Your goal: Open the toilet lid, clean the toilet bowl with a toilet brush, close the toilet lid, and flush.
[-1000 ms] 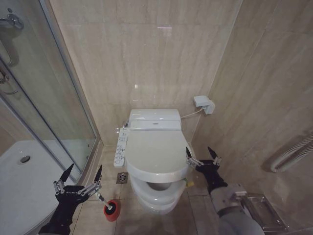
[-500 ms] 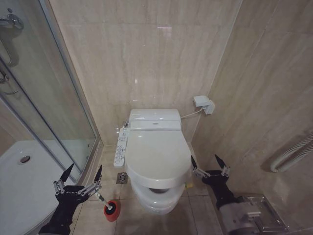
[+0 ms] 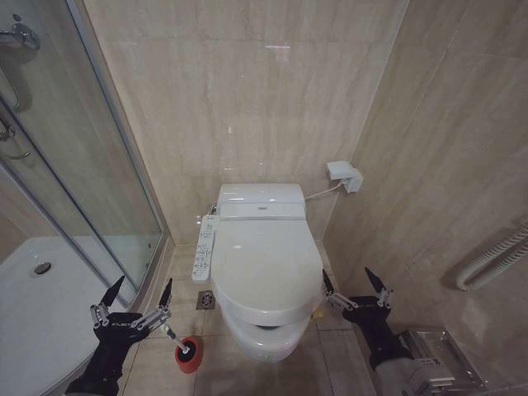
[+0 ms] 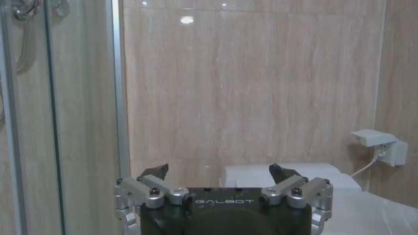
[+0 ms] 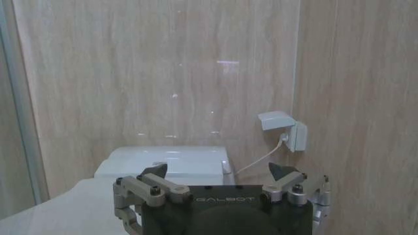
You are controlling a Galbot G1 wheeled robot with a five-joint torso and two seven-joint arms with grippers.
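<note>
The white toilet lid (image 3: 264, 260) lies almost flat over the seat, with a thin dark gap at its front edge. Under it the front of the toilet bowl (image 3: 264, 345) shows. The toilet brush (image 3: 169, 333) stands in its red holder (image 3: 188, 355) on the floor left of the toilet, its white handle leaning toward my left gripper (image 3: 142, 285). That gripper hangs open just above the handle and holds nothing; its wrist view shows it (image 4: 218, 170) open. My right gripper (image 3: 346, 275) is open beside the lid's right edge, apart from it, and open in its wrist view (image 5: 218, 171).
A glass shower enclosure (image 3: 82, 190) and its white tray (image 3: 49, 305) fill the left side. A control panel (image 3: 203, 247) runs along the toilet's left side, with a floor drain (image 3: 205, 300) below it. A wall socket (image 3: 344, 176) and a metal rack (image 3: 437, 355) are on the right.
The lid has dropped from partly raised to nearly flat. My right gripper has drawn back down and to the right, away from the lid. The left arm has not moved.
</note>
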